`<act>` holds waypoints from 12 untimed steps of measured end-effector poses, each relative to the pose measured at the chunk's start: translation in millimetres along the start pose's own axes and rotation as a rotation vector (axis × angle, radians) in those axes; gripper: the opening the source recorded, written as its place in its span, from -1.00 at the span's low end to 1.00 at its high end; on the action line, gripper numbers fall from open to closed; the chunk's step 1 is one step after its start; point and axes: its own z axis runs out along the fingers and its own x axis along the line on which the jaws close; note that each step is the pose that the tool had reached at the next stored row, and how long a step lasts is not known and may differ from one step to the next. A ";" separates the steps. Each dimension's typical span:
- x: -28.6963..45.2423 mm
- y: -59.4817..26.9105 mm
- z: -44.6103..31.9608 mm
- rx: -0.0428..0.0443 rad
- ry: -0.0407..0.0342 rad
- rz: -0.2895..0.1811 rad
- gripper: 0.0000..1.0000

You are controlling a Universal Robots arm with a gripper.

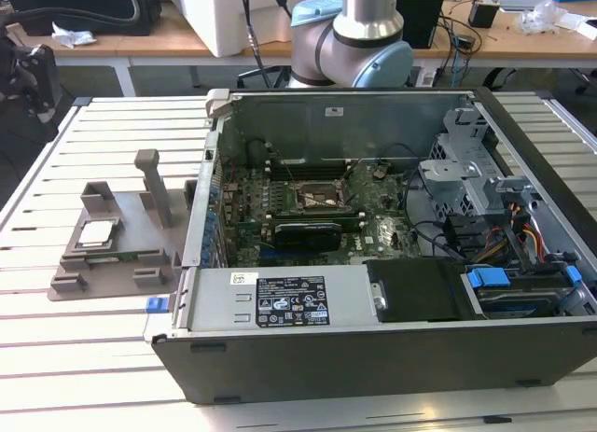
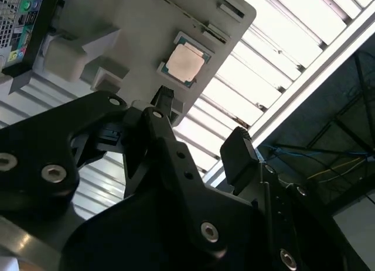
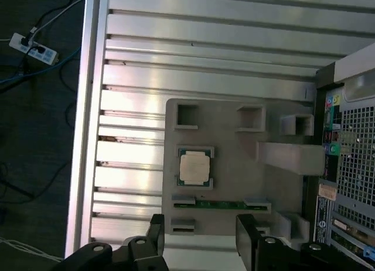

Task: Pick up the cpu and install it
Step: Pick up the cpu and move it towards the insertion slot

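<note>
— Silvery metal is shining on the cpu point(image 1: 97, 232). Are you counting more than one chip?
— No, I am counting only one. It is lying flat in its seat on the single grey fixture point(image 1: 131, 229). The fixture is sitting on the slatted table point(image 1: 93, 357), just beside the one open computer case point(image 1: 373, 348), on the exterior view's left.
— And the socket?
— One dark socket point(image 1: 322, 199) is sitting on the board inside the case, well apart from the cpu.
— How is the arm standing?
— One arm point(image 1: 359, 31) is rising behind the case. In the first wrist view the gripper point(image 3: 201, 224) is hanging above the table, near the fixture's edge and clear of the cpu. Its two fingers point(image 3: 246, 230) are standing wide apart and are gripping nothing.
</note>
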 end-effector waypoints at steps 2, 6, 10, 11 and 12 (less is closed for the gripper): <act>-0.2 0.1 7.6 -0.0002 0.0012 -0.001 0.20; -0.4 -0.1 18.8 -0.0003 0.0023 -0.001 0.20; -0.4 -0.2 30.8 -0.0003 0.0028 -0.001 0.20; -0.4 -0.3 33.4 -0.0003 0.0030 -0.001 0.20; -0.4 -0.3 35.4 -0.0003 0.0033 -0.001 0.20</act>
